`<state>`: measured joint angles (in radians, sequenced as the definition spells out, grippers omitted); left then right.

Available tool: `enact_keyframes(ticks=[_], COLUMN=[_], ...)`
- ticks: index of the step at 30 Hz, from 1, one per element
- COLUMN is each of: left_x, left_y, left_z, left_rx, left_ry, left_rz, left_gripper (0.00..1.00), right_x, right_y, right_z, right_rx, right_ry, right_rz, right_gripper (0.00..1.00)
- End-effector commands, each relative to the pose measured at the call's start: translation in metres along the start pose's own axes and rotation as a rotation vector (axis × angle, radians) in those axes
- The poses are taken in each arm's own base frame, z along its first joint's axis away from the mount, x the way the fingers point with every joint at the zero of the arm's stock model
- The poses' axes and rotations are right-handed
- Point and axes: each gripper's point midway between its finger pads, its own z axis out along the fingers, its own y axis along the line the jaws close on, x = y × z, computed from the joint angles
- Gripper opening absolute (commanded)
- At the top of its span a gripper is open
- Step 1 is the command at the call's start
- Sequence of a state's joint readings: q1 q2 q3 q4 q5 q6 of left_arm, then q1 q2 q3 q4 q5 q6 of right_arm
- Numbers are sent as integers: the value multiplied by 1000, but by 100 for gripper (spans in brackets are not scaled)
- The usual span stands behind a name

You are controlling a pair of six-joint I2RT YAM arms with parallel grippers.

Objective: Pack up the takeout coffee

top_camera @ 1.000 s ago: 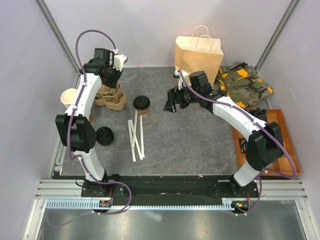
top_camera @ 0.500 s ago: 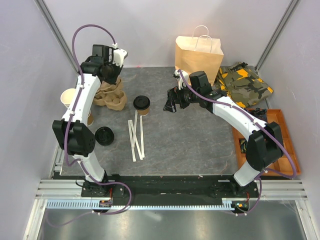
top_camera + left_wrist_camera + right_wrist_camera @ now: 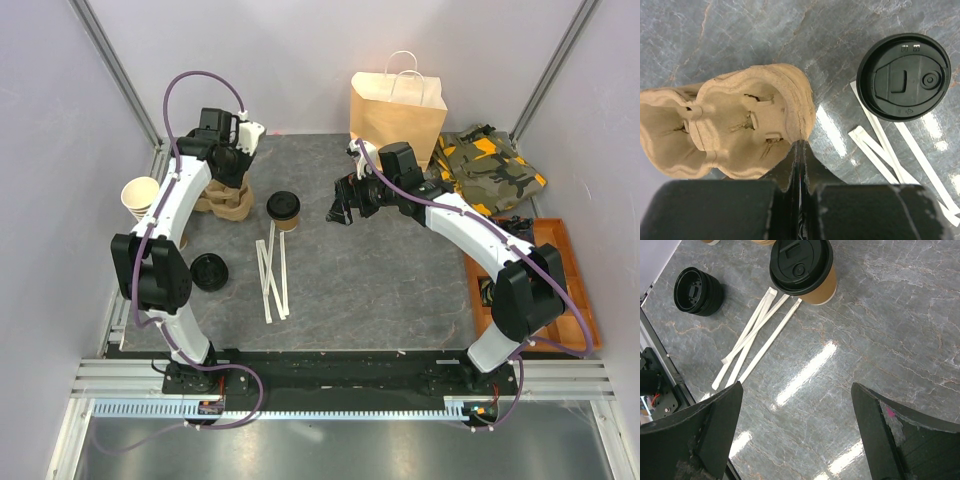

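The takeout coffee, a small brown paper cup with a black lid, stands upright on the grey table. My left gripper hangs to its left, shut. Its tips are at the rim of a tan moulded cup carrier, with the rim pinched between them. My right gripper hovers to the right of the coffee, open wide and empty, with bare table between its fingers. A brown paper bag with handles stands at the back wall.
Several white wrapped straws lie in front of the coffee. A loose black lid stack sits front left. A stack of brown cups stands at the left edge. Camouflage cloth and an orange tray are on the right.
My left wrist has shifted slightly over the cup carrier, still shut. The right arm and the coffee have not moved.
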<state>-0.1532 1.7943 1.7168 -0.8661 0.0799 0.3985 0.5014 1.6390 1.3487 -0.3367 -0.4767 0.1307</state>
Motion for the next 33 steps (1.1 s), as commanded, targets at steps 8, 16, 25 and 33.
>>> enact_keyframes(ticks=[8, 16, 25, 33], left_x=[-40, -45, -50, -47], left_y=[0, 3, 10, 9], left_z=[-34, -43, -45, -42], left_rx=[-32, -55, -86, -75], left_ry=[-154, -176, -194, -187], left_rz=[16, 10, 0, 4], left_gripper=[2, 2, 2, 2], right_x=[-44, -129, -126, -131], right_y=[22, 59, 65, 76], right_z=[8, 56, 147, 167], right_rx=[-123, -304, -294, -346], right_ry=[-106, -337, -354, -391], right_rz=[33, 342, 445, 465], right_gripper=[98, 94, 83, 81])
